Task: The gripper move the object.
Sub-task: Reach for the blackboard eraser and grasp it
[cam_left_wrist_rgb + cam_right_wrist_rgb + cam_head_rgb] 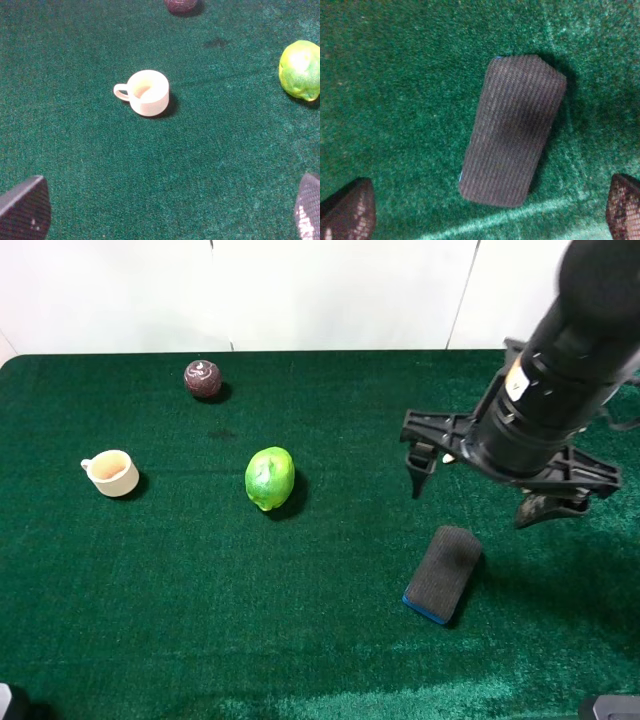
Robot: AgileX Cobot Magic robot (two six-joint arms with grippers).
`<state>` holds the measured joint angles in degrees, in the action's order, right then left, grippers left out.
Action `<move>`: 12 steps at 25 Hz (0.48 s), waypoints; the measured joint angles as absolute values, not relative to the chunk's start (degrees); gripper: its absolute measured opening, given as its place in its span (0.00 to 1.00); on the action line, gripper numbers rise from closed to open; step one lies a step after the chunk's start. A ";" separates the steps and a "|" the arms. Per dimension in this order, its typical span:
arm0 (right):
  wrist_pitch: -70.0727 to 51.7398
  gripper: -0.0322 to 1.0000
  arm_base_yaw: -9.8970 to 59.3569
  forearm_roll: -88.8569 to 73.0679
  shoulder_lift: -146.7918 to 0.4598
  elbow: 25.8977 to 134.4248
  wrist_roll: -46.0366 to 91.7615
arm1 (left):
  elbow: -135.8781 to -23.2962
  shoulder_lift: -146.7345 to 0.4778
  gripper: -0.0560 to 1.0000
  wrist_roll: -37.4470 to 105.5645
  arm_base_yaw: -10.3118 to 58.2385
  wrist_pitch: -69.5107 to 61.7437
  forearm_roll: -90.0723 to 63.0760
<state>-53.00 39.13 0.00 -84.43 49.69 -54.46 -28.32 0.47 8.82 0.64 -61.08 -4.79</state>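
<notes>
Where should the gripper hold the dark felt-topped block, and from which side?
Grip the flat, dark grey felt-topped rectangular block across its two long sides, near the middle, coming straight down from above. It lies flat on the green cloth, and its narrow width should fit between the open jaws of the right gripper.

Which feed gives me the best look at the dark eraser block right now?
Right wrist: the eraser block fills the frame, felt weave and a blue sliver of base clear. Exterior high shows it small on the green mat, blue base visible at its near end. Left wrist does not show it.
</notes>
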 joint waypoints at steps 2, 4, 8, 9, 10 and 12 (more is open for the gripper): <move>-52.00 0.70 39.13 0.00 -86.36 49.69 -54.46 | -28.32 0.47 0.99 8.82 0.64 -61.08 -4.79; -50.05 0.70 39.13 0.00 -87.82 48.86 -54.46 | -28.32 0.47 0.99 8.82 0.64 -61.08 -4.79; -43.52 0.70 39.13 -2.52 -88.46 44.12 -54.51 | -28.32 0.47 0.99 8.82 0.64 -61.08 -4.79; -42.04 0.70 39.13 -3.06 -88.46 42.85 -54.51 | -28.32 0.47 0.99 8.82 0.64 -61.08 -4.79; -40.84 0.70 39.13 -3.43 -88.46 41.92 -54.51 | -28.32 0.47 0.99 8.82 0.64 -61.08 -4.79; -39.70 0.70 39.13 -3.79 -88.71 40.28 -54.74 | -28.32 0.47 0.99 8.82 0.64 -61.08 -4.79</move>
